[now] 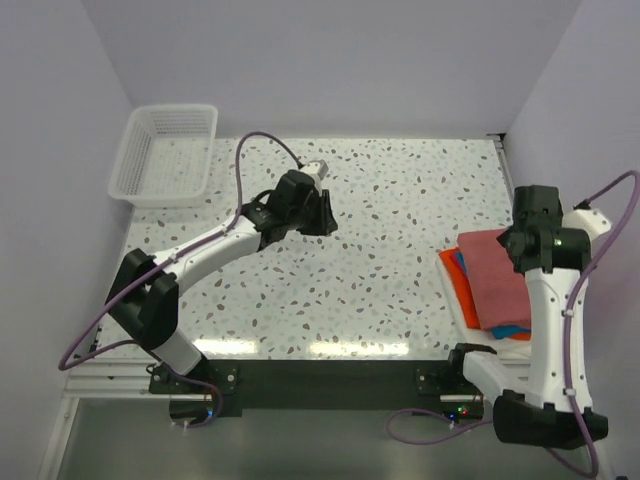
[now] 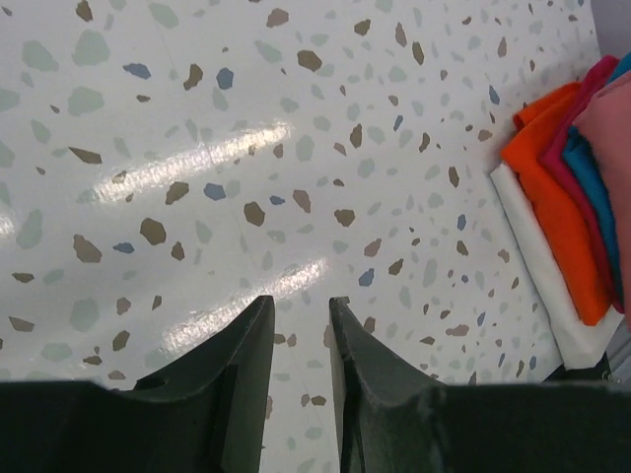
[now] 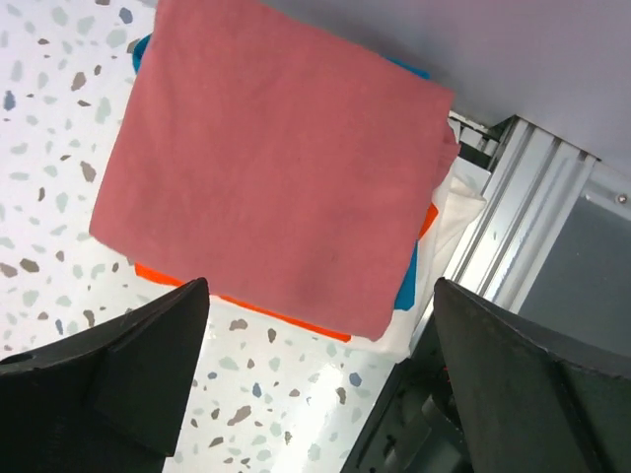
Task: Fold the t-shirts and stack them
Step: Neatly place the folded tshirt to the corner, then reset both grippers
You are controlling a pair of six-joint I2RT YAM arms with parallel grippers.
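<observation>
The t-shirts lie folded in one stack at the table's right front. The salmon-red shirt is on top, with the teal-blue and orange edges showing under it. In the right wrist view the salmon shirt fills the upper part, with teal and orange slivers at its edge. My right gripper hangs above the stack's back half, wide open and empty. My left gripper hovers over bare table mid-left, its jaws a narrow gap apart and empty. The stack shows at its right.
A white cloth lies under the stack at the table's right edge, beside an aluminium rail. A white mesh basket stands at the back left. The speckled table is walled at the back and both sides.
</observation>
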